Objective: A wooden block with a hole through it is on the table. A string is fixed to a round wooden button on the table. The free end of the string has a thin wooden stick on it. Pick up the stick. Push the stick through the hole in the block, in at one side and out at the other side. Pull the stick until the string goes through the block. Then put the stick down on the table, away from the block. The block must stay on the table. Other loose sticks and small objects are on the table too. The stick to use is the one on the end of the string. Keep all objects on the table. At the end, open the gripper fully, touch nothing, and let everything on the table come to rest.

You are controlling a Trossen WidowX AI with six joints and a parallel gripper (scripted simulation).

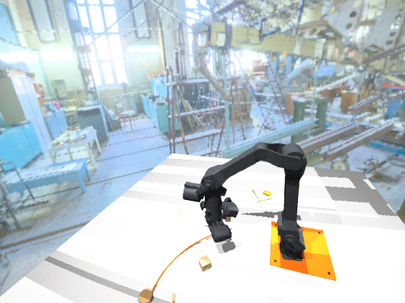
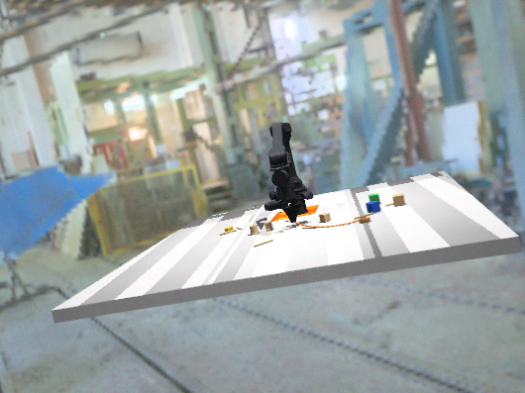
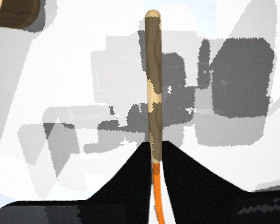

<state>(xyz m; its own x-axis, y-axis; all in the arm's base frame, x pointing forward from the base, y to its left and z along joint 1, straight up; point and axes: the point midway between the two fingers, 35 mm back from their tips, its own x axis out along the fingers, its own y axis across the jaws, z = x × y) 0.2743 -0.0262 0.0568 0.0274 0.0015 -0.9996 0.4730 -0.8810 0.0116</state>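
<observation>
My gripper is shut on the string's wooden stick, low over the table, gripping it near its string end. The stick points away from the fingers in the wrist view. The orange string curves to the round wooden button. A small wooden block stands between gripper and button. Two more wooden pieces, close together, stand beyond the gripper. No hole shows, so I cannot tell which block has it.
A loose stick lies off to one side. Two thin sticks lie by a yellow piece. A blue cube, a green cube and a wooden block stand beyond the button.
</observation>
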